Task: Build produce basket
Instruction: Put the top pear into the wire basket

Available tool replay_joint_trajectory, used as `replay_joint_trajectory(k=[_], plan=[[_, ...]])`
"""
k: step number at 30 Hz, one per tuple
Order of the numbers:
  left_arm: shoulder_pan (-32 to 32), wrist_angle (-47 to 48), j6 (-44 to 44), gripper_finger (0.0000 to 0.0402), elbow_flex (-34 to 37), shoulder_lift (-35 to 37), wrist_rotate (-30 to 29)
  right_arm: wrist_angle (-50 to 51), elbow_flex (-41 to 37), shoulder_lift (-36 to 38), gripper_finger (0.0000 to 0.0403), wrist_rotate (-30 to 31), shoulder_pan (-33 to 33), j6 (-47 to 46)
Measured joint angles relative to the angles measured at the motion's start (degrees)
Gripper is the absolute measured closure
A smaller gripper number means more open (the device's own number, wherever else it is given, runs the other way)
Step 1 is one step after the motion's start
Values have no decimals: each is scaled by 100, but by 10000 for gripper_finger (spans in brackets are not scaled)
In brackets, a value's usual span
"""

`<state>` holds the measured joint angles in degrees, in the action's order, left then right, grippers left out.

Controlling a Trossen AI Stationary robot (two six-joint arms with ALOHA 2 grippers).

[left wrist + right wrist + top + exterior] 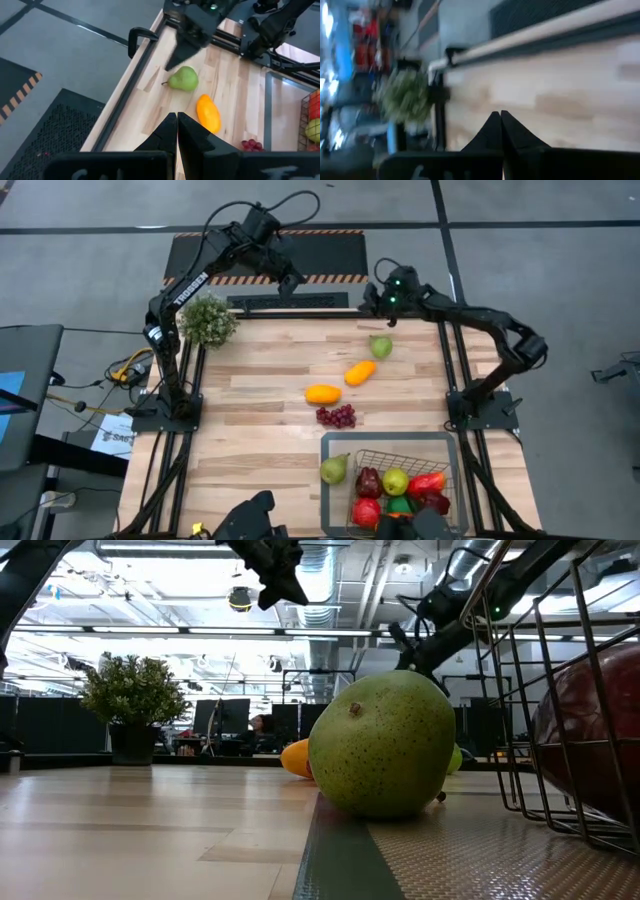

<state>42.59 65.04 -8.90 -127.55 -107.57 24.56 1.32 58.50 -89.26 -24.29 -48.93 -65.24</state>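
At the tabletop's near right corner the basket (390, 442) holds several fruits, with a green pear (334, 469) resting on the mat beside it. Grapes (336, 416), two orange mangoes lie mid-tabletop. At the far edge the right hand (378, 307), pinched empty, could nudge the far pear (380, 345) off; the left hand (296, 283) waits, also pinched.

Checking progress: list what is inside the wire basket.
The dark wire-mesh basket holds a maroon fruit, yellow-green apple, red pepper and red tomato; a green item and a second maroon fruit also show.
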Motion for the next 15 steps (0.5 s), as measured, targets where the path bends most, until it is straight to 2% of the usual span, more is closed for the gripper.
replay_joint_trajectory(k=[5, 7, 9, 11, 15], plan=[[9, 0, -16, 401, 0, 0, 0, 88, 237, 145, 400, -857, -279, 575], [21, -3, -9, 401, 0, 0, 4, 681, 589, 260, 401, -1005, -463, 1189], [26, -3, -7, 401, 0, -12, 0, 1795, 1056, 250, 400, -967, -729, 1972], [28, 1, 8, 401, 0, -26, -33, 3006, 1613, 129, 401, -436, -1007, 2865], [26, 2, 26, 401, 2, -31, -292, 5225, 2719, -293, 401, 1075, -1304, 4603]])
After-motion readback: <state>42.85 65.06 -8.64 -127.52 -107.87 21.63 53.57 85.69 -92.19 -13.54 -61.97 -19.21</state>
